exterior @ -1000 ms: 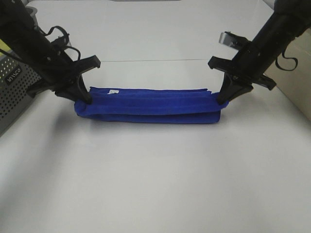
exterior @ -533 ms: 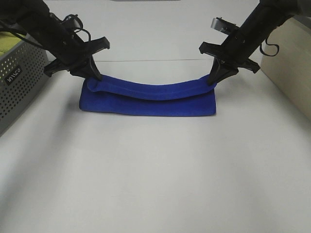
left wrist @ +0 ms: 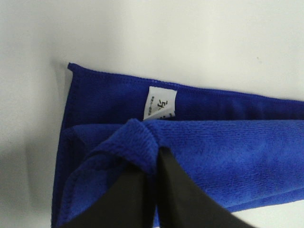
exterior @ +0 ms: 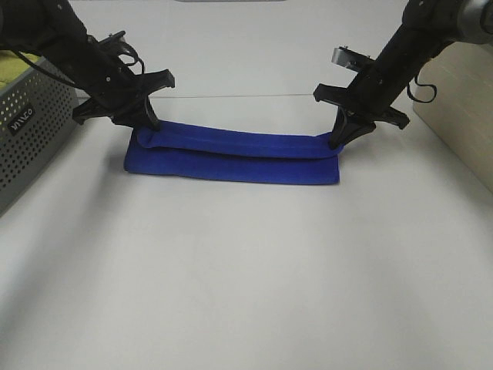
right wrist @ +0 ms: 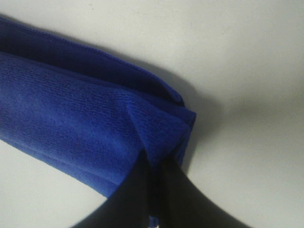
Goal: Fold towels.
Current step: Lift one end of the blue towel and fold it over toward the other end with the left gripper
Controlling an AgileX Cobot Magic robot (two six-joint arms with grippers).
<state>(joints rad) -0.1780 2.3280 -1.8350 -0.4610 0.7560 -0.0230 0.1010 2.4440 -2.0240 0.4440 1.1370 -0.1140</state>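
Left fingers (left wrist: 183, 190) and right fingers (right wrist: 180, 197) pinch towel (exterior: 231, 159) ends.

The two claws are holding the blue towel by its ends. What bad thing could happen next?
1. Each claw pinches only a little bit of cloth at one end. The left claw or the right claw could let the towel slip, and the fold would flop open.
2. The held layer is bunched up around the left claw, so it may land wrinkled or crooked on the layer below.
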